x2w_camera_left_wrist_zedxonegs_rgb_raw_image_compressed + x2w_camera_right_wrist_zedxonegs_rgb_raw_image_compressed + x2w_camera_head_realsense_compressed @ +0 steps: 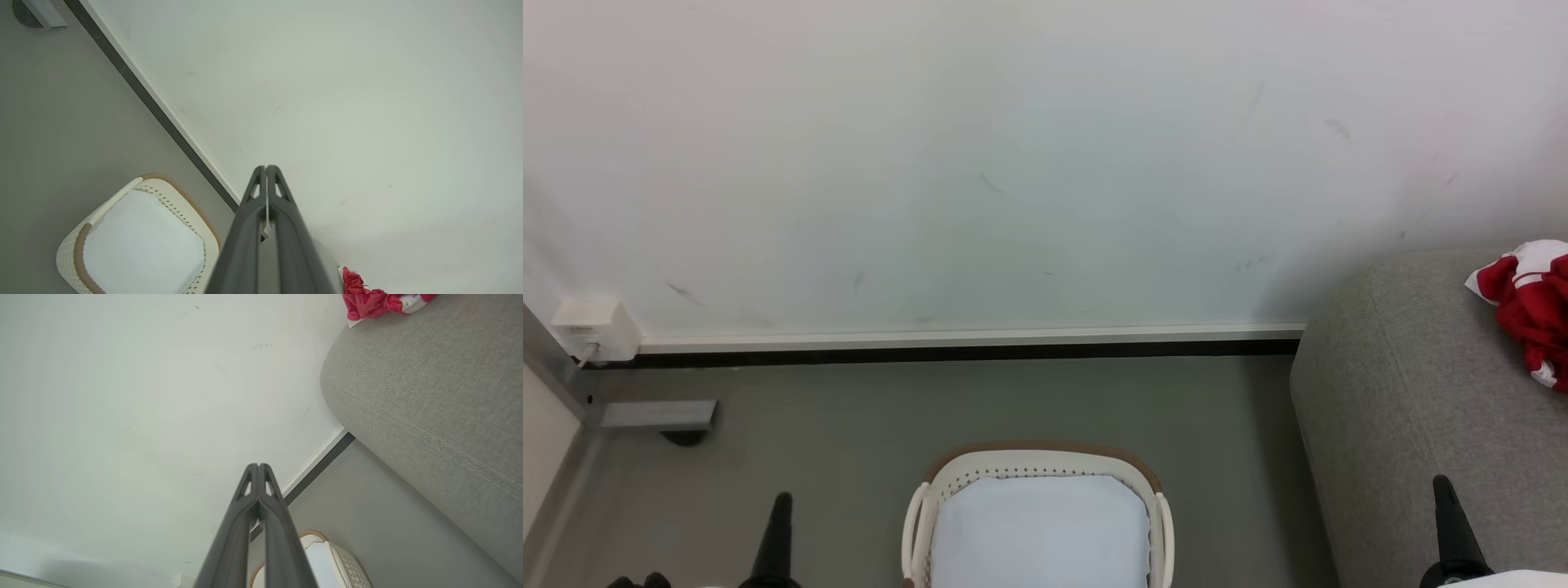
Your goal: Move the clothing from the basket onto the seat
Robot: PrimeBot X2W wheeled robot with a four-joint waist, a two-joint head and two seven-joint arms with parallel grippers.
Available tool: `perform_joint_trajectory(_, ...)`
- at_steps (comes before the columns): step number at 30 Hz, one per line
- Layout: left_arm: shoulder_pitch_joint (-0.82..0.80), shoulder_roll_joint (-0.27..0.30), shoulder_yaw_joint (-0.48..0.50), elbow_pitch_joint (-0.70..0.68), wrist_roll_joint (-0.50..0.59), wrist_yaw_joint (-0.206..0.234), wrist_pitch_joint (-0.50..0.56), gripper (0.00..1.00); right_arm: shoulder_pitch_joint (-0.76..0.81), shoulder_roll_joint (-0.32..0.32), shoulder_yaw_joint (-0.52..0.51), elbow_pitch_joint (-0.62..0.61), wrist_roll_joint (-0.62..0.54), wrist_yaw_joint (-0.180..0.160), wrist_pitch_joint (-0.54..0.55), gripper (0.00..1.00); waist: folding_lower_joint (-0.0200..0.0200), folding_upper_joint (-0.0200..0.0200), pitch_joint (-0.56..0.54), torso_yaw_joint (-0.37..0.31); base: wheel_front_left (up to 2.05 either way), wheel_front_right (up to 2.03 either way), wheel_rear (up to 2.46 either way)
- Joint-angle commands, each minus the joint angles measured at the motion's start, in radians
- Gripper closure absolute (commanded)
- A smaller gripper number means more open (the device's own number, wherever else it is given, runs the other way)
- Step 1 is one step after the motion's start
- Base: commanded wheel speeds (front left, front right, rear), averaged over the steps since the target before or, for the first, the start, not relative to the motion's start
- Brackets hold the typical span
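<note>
While the clothing (1531, 318) is lying on the seat (1405, 457) close to its wall-side edge, the left end effector (266, 167) and right end effector (258, 464) are sitting pinched together, empty; any reach into the basket (1045, 449) would be risking snagging its white liner (1041, 531).

A pale wall (1013, 163) stood ahead, lightly scuffed. White skirting (972, 336) over a black strip met the grey floor (849, 433). Far left, a small white box (595, 327) sat above a grey bar (658, 414).

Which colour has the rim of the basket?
The basket rim is brown, woven-looking; the head view shows it best.
</note>
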Motion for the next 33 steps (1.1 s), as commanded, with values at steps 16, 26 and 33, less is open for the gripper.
perform_joint_trajectory(16,-0.043,0.01,0.012,-0.01,-0.176,-0.009,0.044,1.0,-0.04,-0.012,-0.018,-0.021,0.177,-0.002,0.043,1.0,-0.0001,0.0,0.005,0.0,0.0,0.0,0.0)
perform_joint_trajectory(26,-0.057,0.011,0.016,-0.009,-0.263,-0.011,0.066,1.0,-0.046,-0.013,-0.026,-0.026,0.27,-0.002,0.066,1.0,-0.0001,0.0,0.009,-0.001,0.0,0.0,0.0)
perform_joint_trajectory(33,-0.067,0.011,0.018,-0.009,-0.322,-0.013,0.083,1.0,-0.053,-0.013,-0.03,-0.029,0.33,-0.002,0.08,1.0,-0.0001,0.0,0.011,-0.001,0.0,0.0,0.0)
